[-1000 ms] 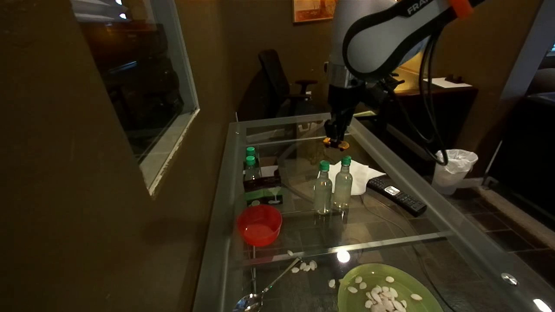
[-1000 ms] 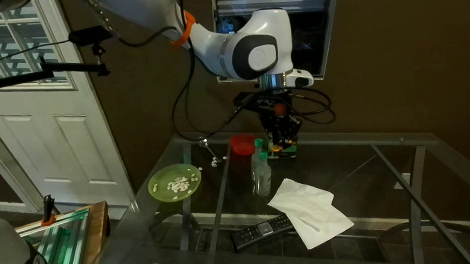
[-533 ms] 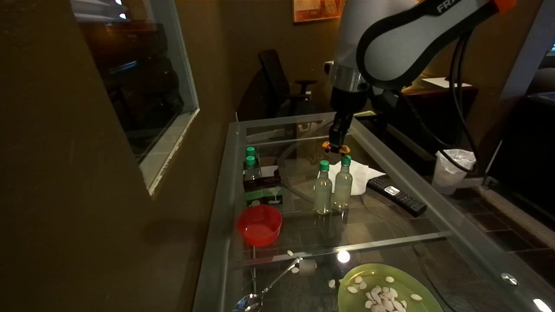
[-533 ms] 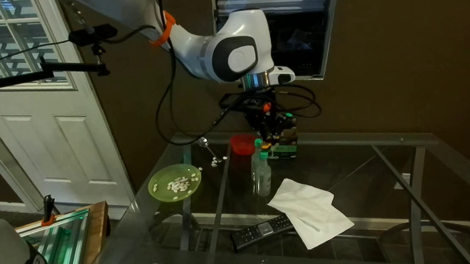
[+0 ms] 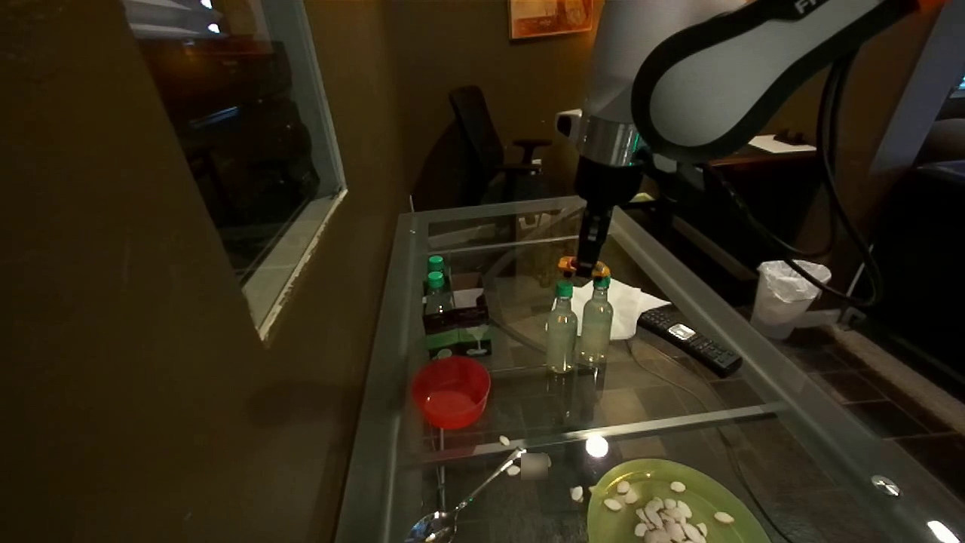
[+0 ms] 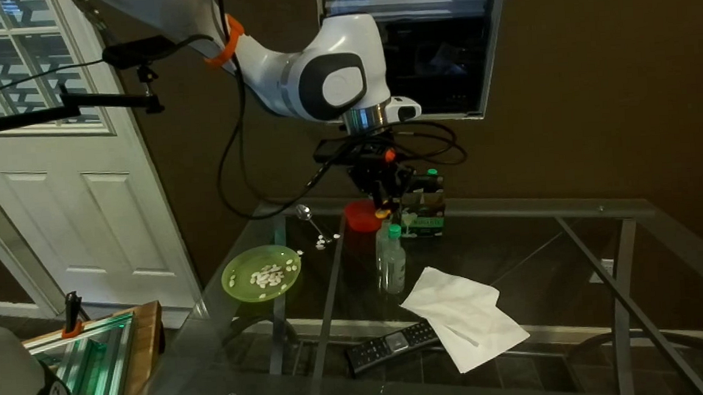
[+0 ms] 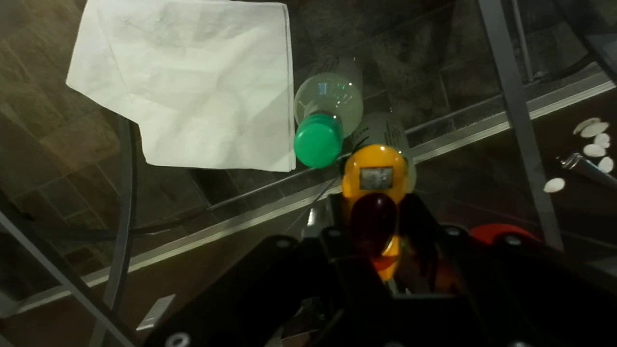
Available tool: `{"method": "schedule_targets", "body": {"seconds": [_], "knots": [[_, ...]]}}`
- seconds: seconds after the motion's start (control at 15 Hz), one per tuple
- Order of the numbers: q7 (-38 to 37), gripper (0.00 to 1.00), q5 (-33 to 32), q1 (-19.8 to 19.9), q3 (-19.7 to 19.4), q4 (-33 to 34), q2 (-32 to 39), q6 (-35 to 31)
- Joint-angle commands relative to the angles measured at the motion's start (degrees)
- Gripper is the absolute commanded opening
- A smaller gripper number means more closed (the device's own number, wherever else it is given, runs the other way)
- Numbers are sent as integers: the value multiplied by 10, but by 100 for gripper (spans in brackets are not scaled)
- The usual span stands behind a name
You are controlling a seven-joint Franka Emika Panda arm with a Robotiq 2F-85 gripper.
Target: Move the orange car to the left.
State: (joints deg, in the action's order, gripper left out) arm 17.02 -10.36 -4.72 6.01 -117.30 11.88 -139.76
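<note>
both exterior views overlook the table (image 6: 351,393); the dim wrist view, nearer, seemingly faces down

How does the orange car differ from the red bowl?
The orange car is gripped by the tool above the glass table; the red bowl rests on that table. The car is slim and elongated; the bowl is round and open at the top. Both have a warm colour.
</note>
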Motion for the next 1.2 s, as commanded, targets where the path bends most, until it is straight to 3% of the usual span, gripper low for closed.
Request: {"method": "schedule_targets", "body": {"seconds": [0.0,0.47,0.53,1.13], "knots": [[61,8,6,2,14,-38,-32,-6],[214,8,73,4,62,-36,-3,-5],[159,33,41,-3,46,-33,-8,2],[195,33,60,-3,56,-33,-1,2]]}}
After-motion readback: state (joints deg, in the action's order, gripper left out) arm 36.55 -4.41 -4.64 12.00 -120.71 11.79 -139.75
